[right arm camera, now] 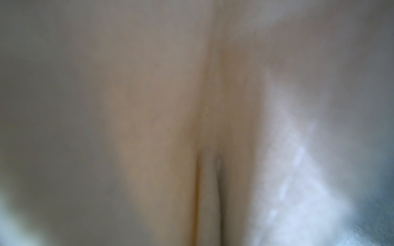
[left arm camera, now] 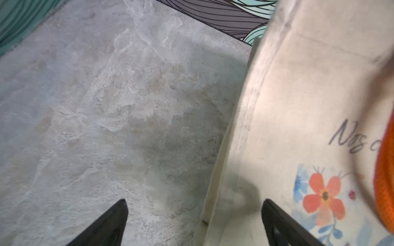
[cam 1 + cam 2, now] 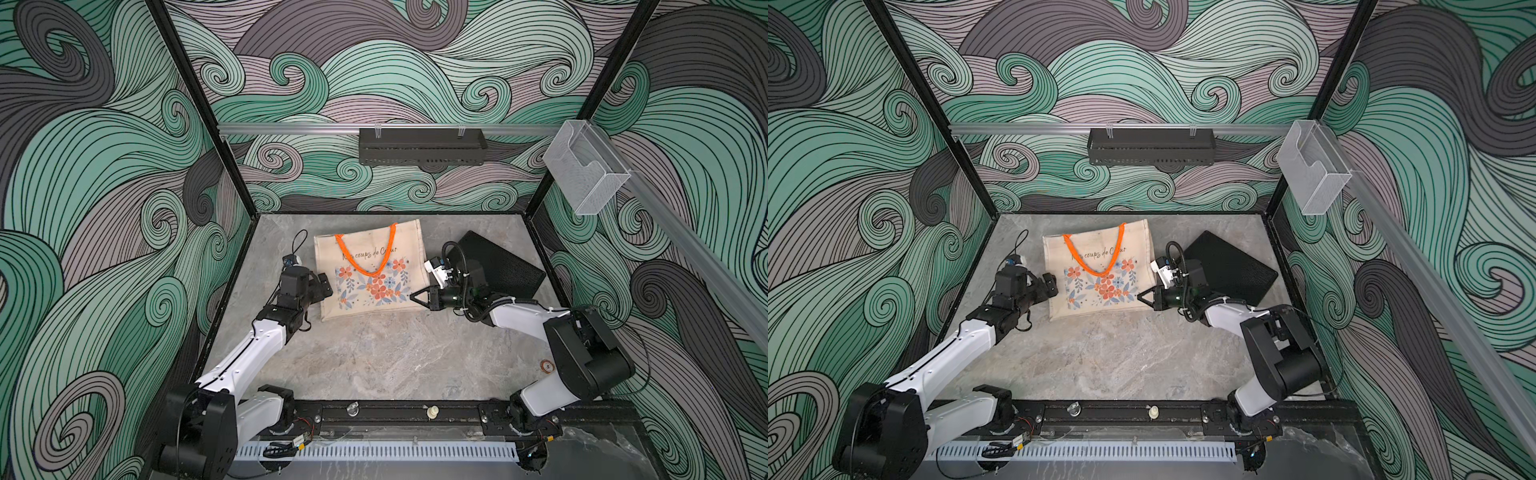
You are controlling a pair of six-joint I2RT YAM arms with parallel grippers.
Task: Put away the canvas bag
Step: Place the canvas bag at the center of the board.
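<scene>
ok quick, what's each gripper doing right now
left gripper: open, holding nothing, jaws either side of the canvas bag edge.
right gripper: closed, apparently pinching canvas at the bag's opposite edge.

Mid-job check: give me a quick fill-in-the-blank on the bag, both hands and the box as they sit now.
1. The canvas bag is held up off the table at one edge, its ___ handles resting on the print.
2. The left hand is ___ at the bag's edge.
3. The right hand is ___, tip at the opposite edge.
4. Beyond the right hand lies a flat ___ box.

Missing words: orange; open; shut; black.
</scene>
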